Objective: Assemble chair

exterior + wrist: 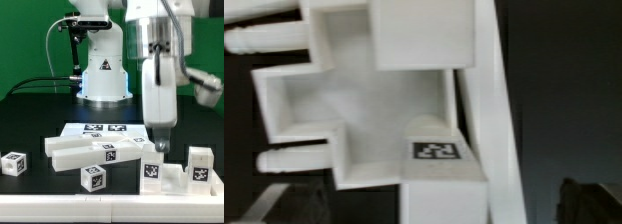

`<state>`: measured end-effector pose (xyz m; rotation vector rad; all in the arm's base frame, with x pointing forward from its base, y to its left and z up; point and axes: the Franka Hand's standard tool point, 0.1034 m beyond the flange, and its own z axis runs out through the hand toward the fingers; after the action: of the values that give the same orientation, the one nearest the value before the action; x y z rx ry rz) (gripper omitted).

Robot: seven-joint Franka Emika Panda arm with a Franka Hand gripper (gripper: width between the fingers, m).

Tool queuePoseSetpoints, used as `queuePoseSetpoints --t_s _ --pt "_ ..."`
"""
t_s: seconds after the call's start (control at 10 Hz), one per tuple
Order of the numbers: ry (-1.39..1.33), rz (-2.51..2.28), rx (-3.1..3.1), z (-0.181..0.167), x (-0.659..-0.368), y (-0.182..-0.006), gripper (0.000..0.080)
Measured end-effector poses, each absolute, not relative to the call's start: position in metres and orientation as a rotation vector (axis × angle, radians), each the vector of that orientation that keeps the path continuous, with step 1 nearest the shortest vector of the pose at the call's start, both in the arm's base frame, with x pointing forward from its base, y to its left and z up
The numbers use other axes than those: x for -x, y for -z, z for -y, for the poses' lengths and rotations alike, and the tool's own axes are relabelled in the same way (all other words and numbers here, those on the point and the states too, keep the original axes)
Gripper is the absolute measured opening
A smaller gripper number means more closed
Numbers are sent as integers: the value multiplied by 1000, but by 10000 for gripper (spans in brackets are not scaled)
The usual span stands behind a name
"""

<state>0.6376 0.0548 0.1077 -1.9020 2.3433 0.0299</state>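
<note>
Down at the exterior view's right, the gripper (158,142) hangs over a notched panel (152,172) bearing a black-and-white tag (438,150); it is open. Tagged bars (75,148) lie by the marker board (100,128).

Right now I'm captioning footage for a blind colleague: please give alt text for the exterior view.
The robot's gripper hangs low over a tagged white chair part on the black table. Toward the exterior view's left lie long bars and small cubes, with the marker board behind them.
</note>
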Motion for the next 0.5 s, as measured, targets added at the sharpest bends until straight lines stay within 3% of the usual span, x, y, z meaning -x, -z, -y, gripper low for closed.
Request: queuePoseSetpoints --t_s 0.5 --pt "-26 -2327 1932 -55 -637 -103 649"
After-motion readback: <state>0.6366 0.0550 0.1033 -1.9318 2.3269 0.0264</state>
